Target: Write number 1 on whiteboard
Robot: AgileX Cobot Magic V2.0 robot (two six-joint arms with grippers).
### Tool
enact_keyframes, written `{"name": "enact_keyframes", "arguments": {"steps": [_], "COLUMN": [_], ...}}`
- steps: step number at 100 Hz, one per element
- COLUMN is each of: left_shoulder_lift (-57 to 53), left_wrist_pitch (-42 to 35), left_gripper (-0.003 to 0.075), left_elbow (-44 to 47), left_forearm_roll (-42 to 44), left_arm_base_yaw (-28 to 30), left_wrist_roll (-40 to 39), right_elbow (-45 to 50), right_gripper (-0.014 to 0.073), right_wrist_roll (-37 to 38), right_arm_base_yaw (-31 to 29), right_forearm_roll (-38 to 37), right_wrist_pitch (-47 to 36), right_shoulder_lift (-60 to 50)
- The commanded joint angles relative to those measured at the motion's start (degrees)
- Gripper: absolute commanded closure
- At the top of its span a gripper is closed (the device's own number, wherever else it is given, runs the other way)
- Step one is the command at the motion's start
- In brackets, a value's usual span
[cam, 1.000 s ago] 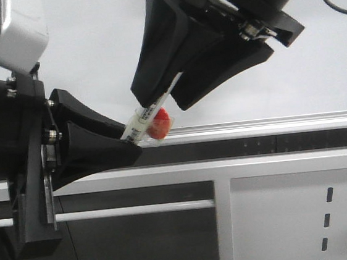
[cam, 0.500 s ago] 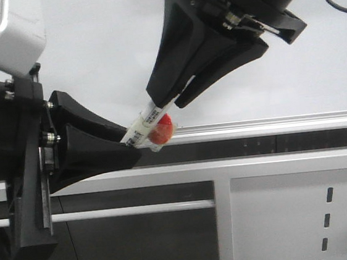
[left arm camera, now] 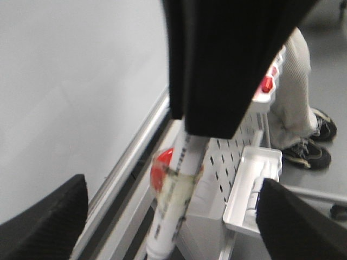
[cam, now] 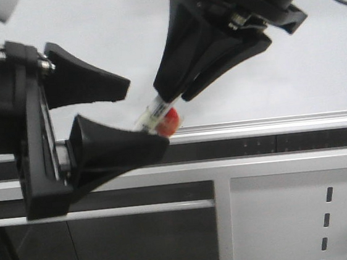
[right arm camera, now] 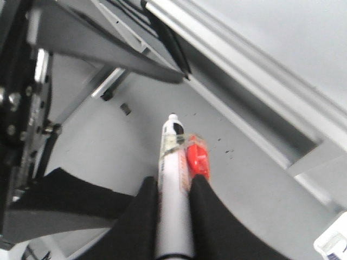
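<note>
A: What is the right gripper (cam: 169, 99) doing?

B: Its jaws are clamped on a white pen (cam: 154, 114), which sticks out past the fingertips at a slant. In the right wrist view the pen (right arm camera: 174, 195) runs between the two black fingers (right arm camera: 209, 216), and a red piece (right arm camera: 197, 159) is taped to its side with clear tape. The same red piece (cam: 169, 122) shows in the front view, just above the rail (cam: 272, 123).

A: And the left gripper (cam: 144, 117)?

B: Its jaws stand wide apart and hold nothing. In the front view one finger (cam: 88, 83) is above the pen's free end and the other (cam: 116, 148) below it, so the end sits in the gap between them. The left wrist view shows the pen (left arm camera: 176, 208) hanging from the right gripper (left arm camera: 222, 70), with the two left pads (left arm camera: 46, 222) well out to either side.

A: Where is the whiteboard (cam: 121, 42)?

B: Behind both grippers in the front view, pale and glossy, with its silver rail along the lower edge. The pen's free end points away from it, down toward the left gripper.

A: Is the number 1 on it?

B: I can see no stroke on the part of the board in view.

A: Anything else?

B: A white panel (cam: 306, 215) with slotted holes sits below the rail.
</note>
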Motion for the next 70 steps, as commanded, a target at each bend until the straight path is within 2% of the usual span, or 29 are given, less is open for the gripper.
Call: {"name": "enact_keyframes", "arguments": {"steps": [1,13,24,35,44,62,70], "left_shoulder_lift": [-3.6,-7.2,-10.1,-12.7,-14.7,-15.7,-15.7], "left_wrist_pitch": [-2.5,-0.5,-0.1,-0.2,-2.5,-7.5,-8.4], "left_gripper": [0.0144,0.0208,0.0228,0.0255,0.0346,0.0584,0.0643], "left_elbow": [-0.6,1.0,2.7,4.5,6.4,9.5,10.1], "left_forearm_roll": [-5.9,-9.4,-12.5,-21.6,-25.8,-26.8,-28.9], "left_arm_base_yaw": [-0.4,-0.4,-0.4,-0.4,-0.4,-0.4,-0.4], "left_wrist_roll": [-2.2,-1.8,-1.8,-1.8,0.4,2.1,2.0], "right_elbow": [-1.5,1.5,6.4,11.6,15.7,22.9,26.0], "right_gripper": [0.0672,0.0672,0.0672,0.0672,0.0668,0.0650,0.0644], "right_wrist_roll": [-0.6,-0.6,-0.6,-0.6,-0.6,-0.6,-0.6], "right_arm_base_yaw": [-0.1,-0.1,-0.1,0.9,3.7,9.5,10.3], "right_forearm_roll": [-1.1,-2.9,-3.1,-3.1,-4.6,-5.5,-5.5], "right_wrist_pitch": [-4.4,-11.3,-17.5,-21.0,-25.1,-37.5,-40.5], "right_shoulder_lift": [-4.1,-8.2,-11.3,-14.2,-17.4,-23.0,-24.0]}}
